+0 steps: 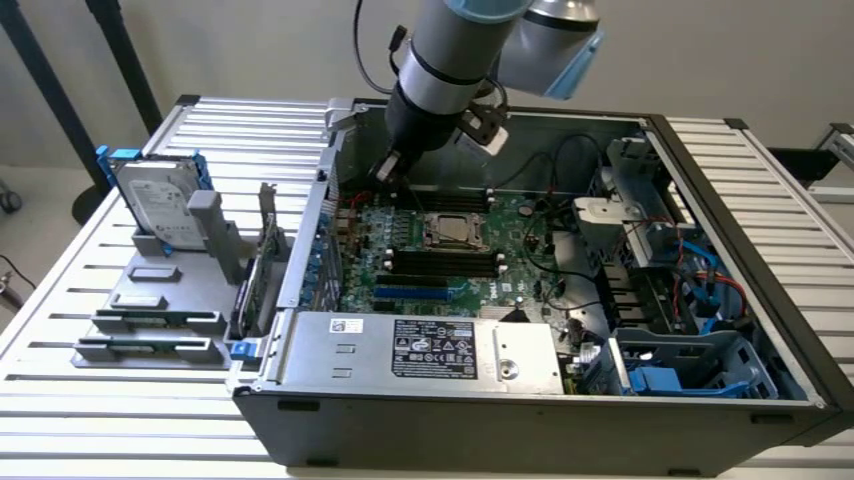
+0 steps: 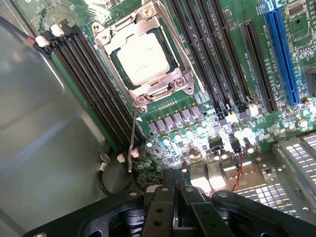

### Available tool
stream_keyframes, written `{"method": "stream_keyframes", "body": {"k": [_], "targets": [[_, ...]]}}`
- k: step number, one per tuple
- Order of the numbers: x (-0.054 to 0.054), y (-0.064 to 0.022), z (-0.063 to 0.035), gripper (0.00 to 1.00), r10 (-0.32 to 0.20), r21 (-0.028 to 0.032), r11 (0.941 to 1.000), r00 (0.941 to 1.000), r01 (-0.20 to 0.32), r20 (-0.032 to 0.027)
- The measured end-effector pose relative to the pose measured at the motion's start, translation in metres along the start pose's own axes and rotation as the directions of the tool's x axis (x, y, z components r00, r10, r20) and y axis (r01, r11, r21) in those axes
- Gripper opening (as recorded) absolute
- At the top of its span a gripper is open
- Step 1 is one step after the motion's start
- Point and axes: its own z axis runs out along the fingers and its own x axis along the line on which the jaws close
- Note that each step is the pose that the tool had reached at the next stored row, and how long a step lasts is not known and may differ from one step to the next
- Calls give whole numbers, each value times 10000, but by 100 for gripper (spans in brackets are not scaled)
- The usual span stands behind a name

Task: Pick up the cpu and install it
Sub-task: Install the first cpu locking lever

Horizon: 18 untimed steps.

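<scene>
Pincer [image 2: 175, 180] closed on nothing, low over motherboard [image 1: 518, 262]; cpu [image 1: 454, 231] seated in socket [image 2: 118, 37], apart, toward exterior view's right of pincer.

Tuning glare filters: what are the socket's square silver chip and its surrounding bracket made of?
Square silver-grey cpu: apparently metal lid, satin finish, soft even sheen. Silver socket bracket around it: probably bare steel, glossier, sharp bright highlights on edges.

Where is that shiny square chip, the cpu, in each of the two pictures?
Exterior view: the cpu sits midway on the green board, inside the case.
Wrist view: the cpu lies in the metal frame, between black slots.
Shared landmark: the blue slot.
</scene>
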Motion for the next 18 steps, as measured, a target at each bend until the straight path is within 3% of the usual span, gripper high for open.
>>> {"method": "stream_keyframes", "body": {"k": [4,10,16,18], "targets": [[-8,-4,19,11,272,17,9996,9994,-271,-204],[-39,-55,37,11,375,251,9990,9968,-358,-701],[-44,-50,64,11,932,230,9956,9907,-913,-993],[-51,-56,79,11,1060,219,9943,9889,-1043,-1042]]}}
